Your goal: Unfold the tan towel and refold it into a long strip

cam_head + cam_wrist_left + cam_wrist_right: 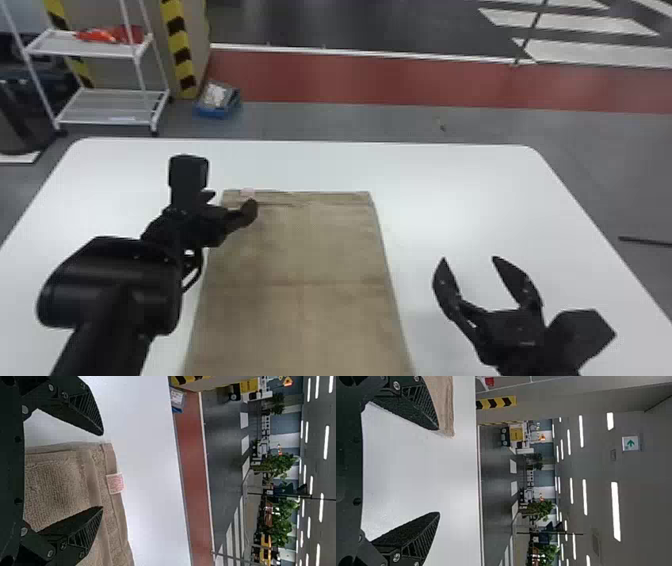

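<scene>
Towel (305, 260) lies flat, so the left end effector (102, 471) and right end effector (469, 258), both wide open and empty, should pinch its far corners evenly.

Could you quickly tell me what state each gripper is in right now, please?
Left gripper: open, holding nothing, at the towel's far left corner.
Right gripper: open, empty, right of the towel.
</scene>
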